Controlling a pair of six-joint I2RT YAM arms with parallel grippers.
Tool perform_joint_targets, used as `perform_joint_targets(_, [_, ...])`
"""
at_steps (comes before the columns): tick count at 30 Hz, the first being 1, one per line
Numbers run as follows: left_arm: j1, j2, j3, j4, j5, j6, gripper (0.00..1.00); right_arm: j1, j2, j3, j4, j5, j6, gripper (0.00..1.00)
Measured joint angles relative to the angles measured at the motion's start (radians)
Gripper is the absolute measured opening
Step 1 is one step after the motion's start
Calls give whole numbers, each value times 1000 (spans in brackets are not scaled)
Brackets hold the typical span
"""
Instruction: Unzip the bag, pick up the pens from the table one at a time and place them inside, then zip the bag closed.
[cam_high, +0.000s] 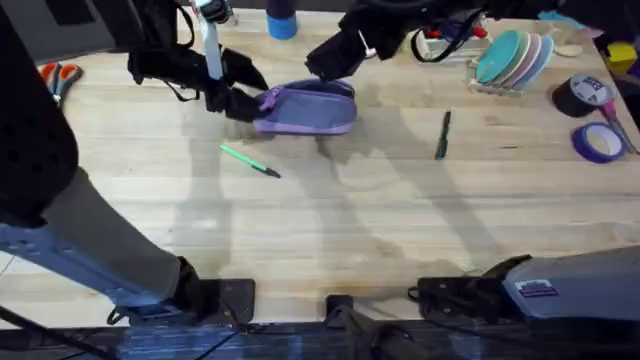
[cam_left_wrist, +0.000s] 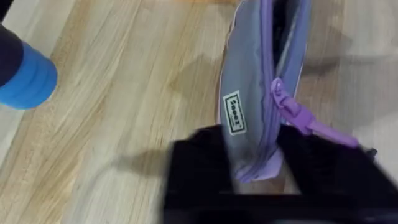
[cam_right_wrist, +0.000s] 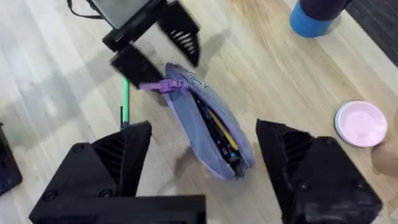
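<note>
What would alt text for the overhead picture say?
Two robot arms meet at a purple pouch on a wooden table. The left claw pinches its end. A green pen and a dark pen lie nearby.

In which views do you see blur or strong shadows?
Overhead: the left arm close under the camera looms large and blurred, and arm shadows streak the table. Left wrist: the black fingers are soft, while the bag label reads fairly clearly. Right wrist: mostly sharp.

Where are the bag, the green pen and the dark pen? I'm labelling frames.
bag (cam_high: 305, 110): overhead view, middle of its side panel.
green pen (cam_high: 248, 160): overhead view, mid-barrel.
dark pen (cam_high: 443, 135): overhead view, mid-barrel.
</note>
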Motion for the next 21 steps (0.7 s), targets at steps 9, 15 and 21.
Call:
perform_joint_targets(9, [-7, 0, 0, 1, 12, -3, 993, 0, 0, 0, -15, 0, 0, 995])
perform_joint_targets(15, [-7, -9, 2, -53, 9, -3, 993, 0, 0, 7, -74, 1, 0, 995])
perform_joint_targets(21, [-7, -153, 39, -202, -44, -6, 993, 0, 0, 95, -232, 48, -10, 995])
